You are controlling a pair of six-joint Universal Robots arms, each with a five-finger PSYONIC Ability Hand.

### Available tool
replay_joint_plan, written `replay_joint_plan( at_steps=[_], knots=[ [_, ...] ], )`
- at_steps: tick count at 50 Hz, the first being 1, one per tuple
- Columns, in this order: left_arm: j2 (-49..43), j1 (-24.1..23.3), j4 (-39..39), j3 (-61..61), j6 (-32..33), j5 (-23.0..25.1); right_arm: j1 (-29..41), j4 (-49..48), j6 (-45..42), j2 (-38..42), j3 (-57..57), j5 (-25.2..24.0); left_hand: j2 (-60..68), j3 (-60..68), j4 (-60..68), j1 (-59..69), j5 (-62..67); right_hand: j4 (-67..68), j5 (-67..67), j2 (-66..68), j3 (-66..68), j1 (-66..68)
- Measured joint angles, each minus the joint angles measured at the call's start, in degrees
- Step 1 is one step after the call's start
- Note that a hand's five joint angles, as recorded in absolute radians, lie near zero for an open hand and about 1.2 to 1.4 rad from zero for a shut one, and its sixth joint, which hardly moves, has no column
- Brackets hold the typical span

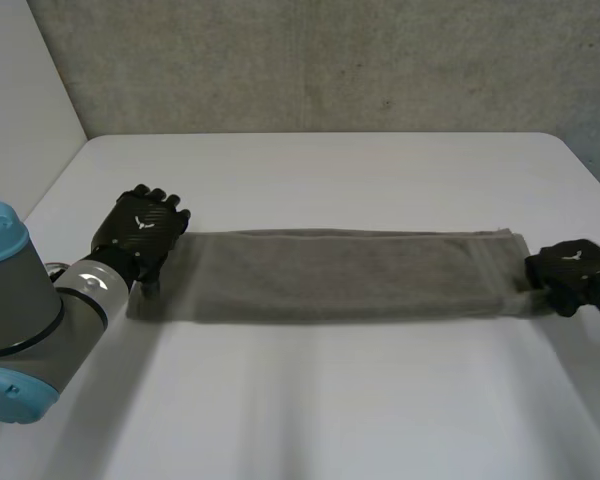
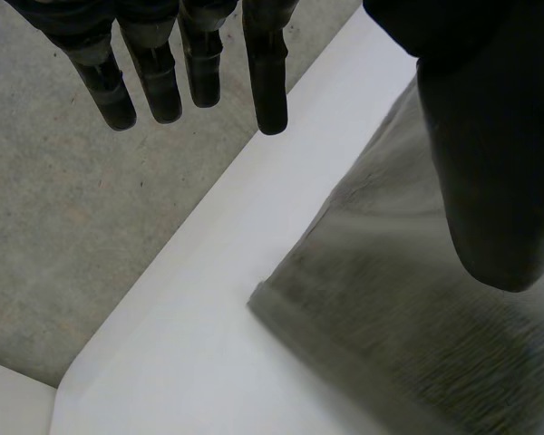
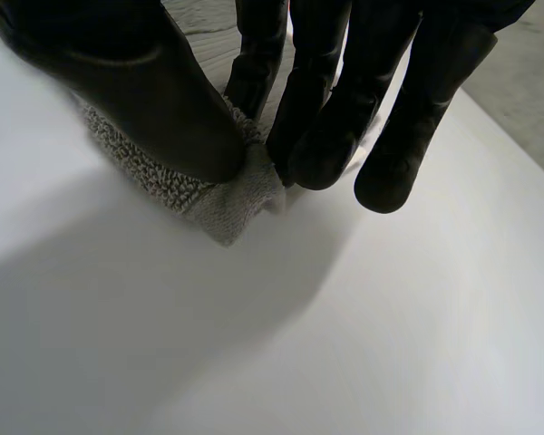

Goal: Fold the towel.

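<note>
A: Head view first. Where is everything?

B: The towel (image 1: 330, 275) lies as one long, narrow grey band across the white worktop (image 1: 310, 410), already doubled lengthwise by the look of it. The left robot hand (image 1: 140, 232) sits at its left end and the right robot hand (image 1: 572, 272) at its right end.

A: And the left wrist view?

B: The fingers (image 2: 270, 82) hang straight and the thumb (image 2: 490, 163) stands well apart from them, with nothing between. The towel (image 2: 408, 335) lies flat on the worktop beneath, one corner under the palm. That hand is spread and grips nothing.

A: The right wrist view?

B: There the thumb (image 3: 136, 82) and fingers (image 3: 317, 145) are pinched together on the towel (image 3: 227, 195) at its end corner, which bunches up between them right at the worktop.

A: How will it handle?

B: It's looped terry, so I'd judge it soft, light and limp, with plenty of bite for the fingers. It should sag between two holds, and the layers may slide apart. The end corners look like the best places to take it, pinching every layer together. The left hand doesn't need its corner before one end can be carried over to the other.
</note>
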Motion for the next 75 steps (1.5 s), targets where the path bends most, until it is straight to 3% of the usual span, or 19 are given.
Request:
replay_joint_plan(
  at_steps=[9,16,20,30,34,40,41,46,48,62,72,75],
  knots=[
    [0.2,0.0,0.0,0.1,-1.3,0.0,-6.4,3.6,-0.5,-2.9,-8.4,0.7,0.0,0.0,0.0,0.0,0.0,0.0,0.0,0.0,0.1,0.3],
    [1.0,0.0,0.0,0.3,-1.4,-0.1,-0.4,11.3,1.1,-4.1,-19.6,0.6,0.0,0.0,0.0,0.0,0.0,0.0,0.0,0.0,0.1,0.5],
    [1.6,0.0,0.0,0.5,-1.7,-0.2,9.0,13.0,3.4,-3.5,-24.1,0.5,0.0,0.0,0.0,0.0,0.0,0.0,0.0,0.5,0.2,0.6],
    [3.5,-0.7,-0.1,1.0,-5.0,-0.6,41.3,10.0,6.6,4.5,-30.5,2.3,0.0,0.0,0.0,0.0,0.0,0.0,0.0,0.5,0.3,0.6],
    [3.8,-0.8,-0.1,1.2,-5.8,-0.6,50.0,6.4,6.4,9.5,-31.6,4.9,0.0,0.0,0.0,0.0,0.0,0.0,0.0,0.5,0.3,0.6],
    [3.8,-1.0,-0.1,1.3,-6.1,-0.7,56.0,2.6,6.1,15.5,-33.0,8.3,0.0,0.0,0.0,0.0,0.0,-0.5,-0.1,0.0,-0.2,0.1],
    [3.8,-1.0,-0.1,1.3,-6.1,-0.7,56.1,2.5,6.1,15.7,-33.1,8.5,0.0,0.0,0.0,0.0,0.0,-4.7,-3.7,-4.0,-4.1,-3.9],
    [3.7,-1.5,-0.1,1.3,-6.0,-0.7,54.3,2.2,6.9,14.2,-32.7,9.5,0.0,0.0,0.0,0.0,0.0,-51.6,-53.2,-52.2,-51.2,-51.1],
    [3.7,-1.7,-0.1,1.3,-6.0,-0.7,52.7,2.4,7.5,12.6,-31.7,9.5,0.0,0.0,0.0,0.0,0.0,-60.2,-62.1,-59.1,-60.1,-58.4],
    [2.5,-7.5,-0.1,2.0,-6.2,-0.5,35.7,3.4,11.4,-2.6,-13.8,7.3,0.0,0.0,0.0,0.0,0.0,-62.5,-62.8,-60.4,-62.7,-61.4],
    [-0.5,-11.5,0.3,2.2,-6.2,-0.4,28.9,1.5,11.5,-4.8,-1.6,3.6,0.0,0.0,0.0,0.0,0.0,-60.9,-60.8,-58.5,-61.1,-59.3],
    [-0.9,-11.8,0.8,2.1,-6.2,-0.6,27.6,-0.2,11.5,-4.1,0.4,2.7,0.0,0.0,0.0,0.0,0.0,-50.3,-50.0,-47.7,-50.4,-49.0]
  ],
)
